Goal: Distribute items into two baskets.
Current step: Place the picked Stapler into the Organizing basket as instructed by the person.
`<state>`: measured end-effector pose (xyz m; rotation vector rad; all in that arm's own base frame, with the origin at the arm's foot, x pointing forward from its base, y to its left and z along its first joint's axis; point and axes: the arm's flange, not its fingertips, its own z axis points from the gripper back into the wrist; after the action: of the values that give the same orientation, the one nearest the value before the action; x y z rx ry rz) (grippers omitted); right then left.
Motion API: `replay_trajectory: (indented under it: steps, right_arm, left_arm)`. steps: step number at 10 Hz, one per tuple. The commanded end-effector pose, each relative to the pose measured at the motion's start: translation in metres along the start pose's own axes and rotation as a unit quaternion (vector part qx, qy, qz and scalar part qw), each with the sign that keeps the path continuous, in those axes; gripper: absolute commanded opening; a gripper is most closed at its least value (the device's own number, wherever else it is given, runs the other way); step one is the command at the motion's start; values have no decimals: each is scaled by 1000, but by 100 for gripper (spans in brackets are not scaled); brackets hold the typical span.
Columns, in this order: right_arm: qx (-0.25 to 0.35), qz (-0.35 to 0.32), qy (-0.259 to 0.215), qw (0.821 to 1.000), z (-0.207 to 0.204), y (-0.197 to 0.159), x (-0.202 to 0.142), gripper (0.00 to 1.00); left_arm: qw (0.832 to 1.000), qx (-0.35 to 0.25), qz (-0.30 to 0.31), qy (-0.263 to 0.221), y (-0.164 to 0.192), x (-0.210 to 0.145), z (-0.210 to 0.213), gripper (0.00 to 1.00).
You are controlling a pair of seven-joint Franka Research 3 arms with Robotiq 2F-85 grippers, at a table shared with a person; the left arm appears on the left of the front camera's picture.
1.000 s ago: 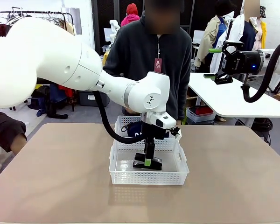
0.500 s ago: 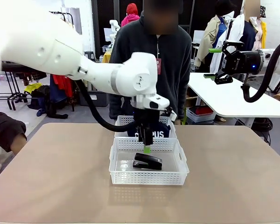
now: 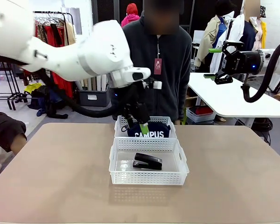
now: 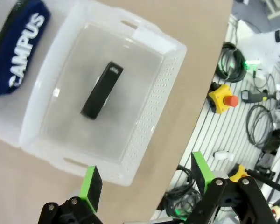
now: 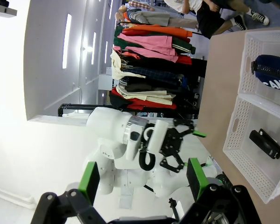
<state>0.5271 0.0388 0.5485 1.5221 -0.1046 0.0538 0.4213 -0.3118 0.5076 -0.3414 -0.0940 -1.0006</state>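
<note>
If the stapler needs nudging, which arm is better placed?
Left, probably. Its open claw hangs over the baskets, with the stapler just below in the near basket. The right claw, also open, is parked high off the table's right side.

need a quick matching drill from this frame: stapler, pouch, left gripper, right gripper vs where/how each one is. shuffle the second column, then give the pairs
1. stapler
2. pouch
3. left gripper
4. right gripper

A. raised off to the side, away from both baskets, open
B. lying in the near basket
C. above the near basket, open and empty
D. lying in the far basket, "CAMPUS" lettering showing

Pairs: 1-B, 2-D, 3-C, 4-A
</note>
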Motion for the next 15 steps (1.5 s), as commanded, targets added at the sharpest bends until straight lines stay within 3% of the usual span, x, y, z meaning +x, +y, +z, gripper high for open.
replay_trajectory:
  steps: [1, 3, 4, 9, 10, 12, 15]
  right_arm:
    - [1, 1, 0, 1000, 0, 2, -1, 100]
    - [1, 1, 0, 1000, 0, 2, -1, 100]
    - [1, 1, 0, 1000, 0, 2, -1, 100]
    - [1, 1, 0, 1000, 0, 2, -1, 100]
    - [1, 1, 0, 1000, 0, 2, -1, 100]
    - [1, 1, 0, 1000, 0, 2, -1, 100]
    - [1, 1, 0, 1000, 0, 2, -1, 100]
  left_arm:
    - [999, 16, 21, -35, -3, -32, 7, 100]
    - [998, 43, 22, -46, -8, -39, 11, 100]
    - [999, 15, 24, -28, 1, -28, 21, 100]
    - [999, 16, 20, -31, -1, -29, 16, 100]
    - [997, -9, 61, -39, 9, -36, 28, 100]
    - [983, -85, 133, -91, 23, -54, 65, 100]
    - [937, -190, 199, -216, 53, -98, 127, 100]
